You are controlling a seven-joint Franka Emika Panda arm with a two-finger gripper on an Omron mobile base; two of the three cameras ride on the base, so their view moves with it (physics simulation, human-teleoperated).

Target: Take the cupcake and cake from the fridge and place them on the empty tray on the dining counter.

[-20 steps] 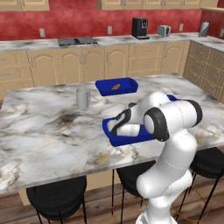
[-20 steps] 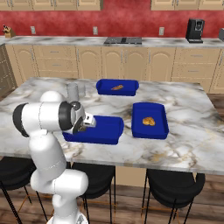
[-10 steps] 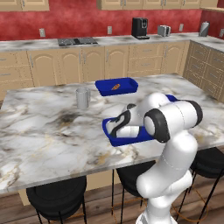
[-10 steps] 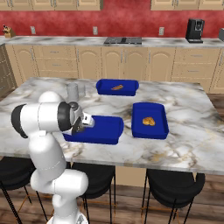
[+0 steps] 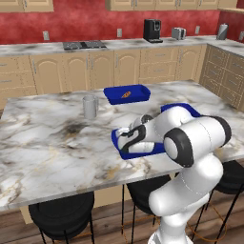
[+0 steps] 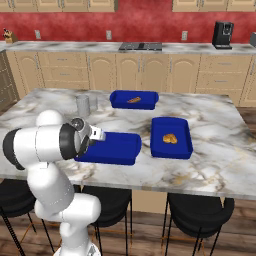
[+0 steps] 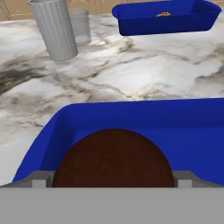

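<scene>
Arm shifted since earlier frame: pincer spread around cupcake, inside tray. Likely light, crumbly; best gripped at wrapper sides.

A grey ribbed cup stands upright on the marble, well left of a blue tray holding an orange-brown piece. A second such tray with its own orange piece lies nearer the right edge. Black stools sit below. Behind, beige cabinets carry a cooktop, a coffee machine and a toaster against a red wall.
</scene>
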